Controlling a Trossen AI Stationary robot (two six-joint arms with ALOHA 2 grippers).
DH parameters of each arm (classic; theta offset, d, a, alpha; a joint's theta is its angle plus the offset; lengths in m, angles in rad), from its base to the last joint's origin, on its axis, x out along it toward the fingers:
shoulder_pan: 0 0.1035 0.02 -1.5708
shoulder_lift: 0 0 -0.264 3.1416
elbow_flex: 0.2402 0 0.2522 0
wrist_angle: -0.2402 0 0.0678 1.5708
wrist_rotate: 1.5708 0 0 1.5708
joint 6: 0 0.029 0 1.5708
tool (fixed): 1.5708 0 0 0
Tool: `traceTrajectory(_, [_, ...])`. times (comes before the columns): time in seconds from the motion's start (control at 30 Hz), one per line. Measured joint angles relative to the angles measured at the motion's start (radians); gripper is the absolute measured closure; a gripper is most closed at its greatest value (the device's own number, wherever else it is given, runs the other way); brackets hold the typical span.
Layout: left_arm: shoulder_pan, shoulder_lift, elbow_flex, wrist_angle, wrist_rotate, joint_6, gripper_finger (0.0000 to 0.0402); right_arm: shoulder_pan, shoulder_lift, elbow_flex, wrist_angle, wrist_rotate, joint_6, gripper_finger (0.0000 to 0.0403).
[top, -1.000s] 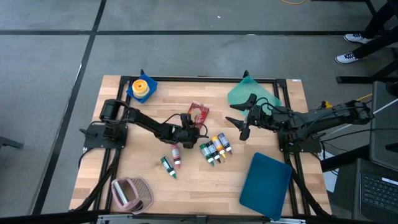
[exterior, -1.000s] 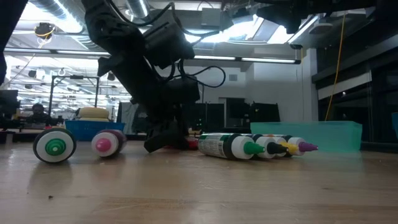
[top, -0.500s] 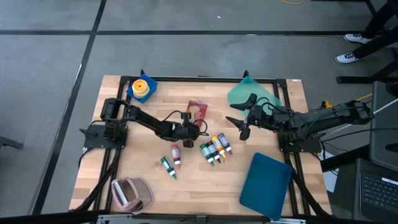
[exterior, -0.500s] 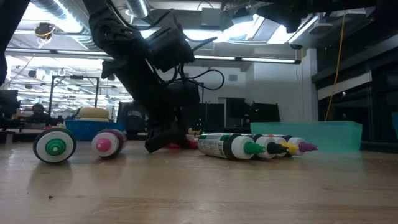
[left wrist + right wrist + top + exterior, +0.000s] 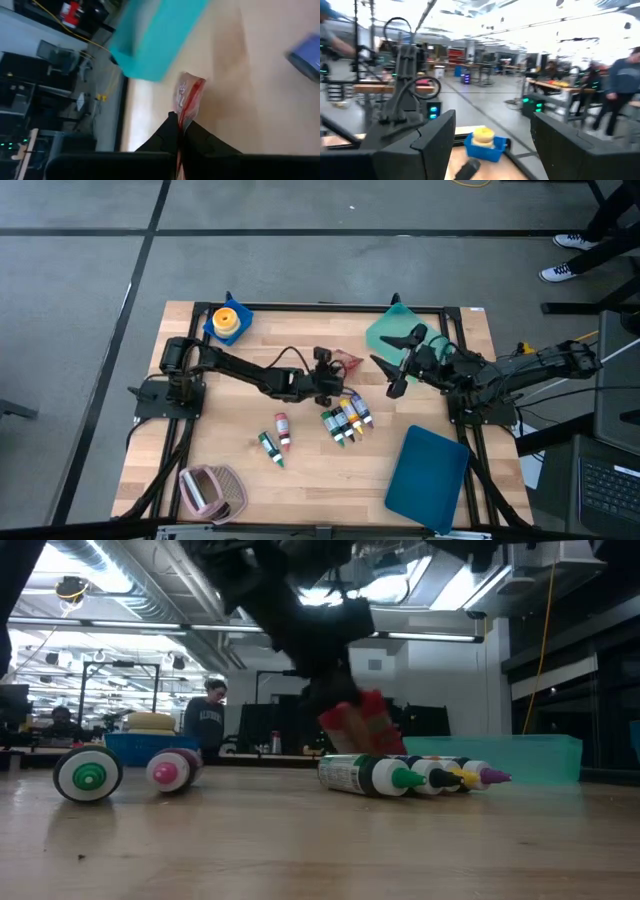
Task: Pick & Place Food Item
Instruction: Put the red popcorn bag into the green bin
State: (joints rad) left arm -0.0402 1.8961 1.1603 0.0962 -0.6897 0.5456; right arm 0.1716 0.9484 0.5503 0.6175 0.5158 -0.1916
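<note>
Red snack packet (image 5: 349, 363) is hanging off the table, pinched at one edge by the left gripper (image 5: 335, 373), above the middle of the table toward the far edge. In the low view the packet (image 5: 362, 722) is sitting clear above the bottles, not touching the wood. Left wrist view is showing the two dark fingers (image 5: 172, 135) fully closed on the thin edge of the packet (image 5: 188, 97), the rest of it sticking out past the tips.

Left arm is reaching in from the table's left edge, stretched across to the middle.

Just below the packet, a cluster of small bottles (image 5: 346, 420) is lying side by side with green, yellow and purple caps, near the table's centre. Two more bottles (image 5: 277, 436), one pink-capped and one green-capped, are lying apart from the cluster, toward the near-left.

Right gripper (image 5: 403, 360) is hovering just right of the packet, fingers spread wide and holding nothing, over the edge of the teal bin (image 5: 385, 330) at the far-right part of the table. Right arm is coming in from the right edge.

Blue tray with a yellow item (image 5: 228, 321) is sitting at the far-left corner. Teal lid (image 5: 428, 465) is lying at the near-right corner. Pink container (image 5: 210, 490) is sitting at the near-left corner.

A person (image 5: 206, 724) is standing in the room behind, seen in the low view.
</note>
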Motion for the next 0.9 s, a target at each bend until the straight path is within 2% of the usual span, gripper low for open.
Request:
traceTrajectory(0.2, [0.024, -0.006, 0.05, 0.01, -0.004, 0.066, 0.04, 0.049, -0.029, 0.0, -0.048, 0.05, -0.034, 0.0149])
traceTrajectory(0.4, [0.019, -0.065, 0.071, 0.01, 0.004, 0.121, 0.04, 0.076, -0.037, 0.0, -0.139, 0.107, -0.06, 0.0149])
traceTrajectory(0.53, [0.016, -0.152, 0.071, -0.008, -0.003, 0.145, 0.04, 0.082, -0.044, 0.0, -0.169, 0.094, -0.059, 0.0149])
traceTrajectory(0.7, [-0.008, -0.256, 0.071, -0.008, -0.074, 0.242, 0.04, 0.077, -0.046, 0.0, -0.202, 0.087, -0.017, 0.0149])
traceTrajectory(0.9, [-0.042, -0.352, 0.071, 0.008, 0.024, 0.258, 0.04, 0.036, -0.045, 0.0, -0.208, -0.013, 0.041, 0.0149])
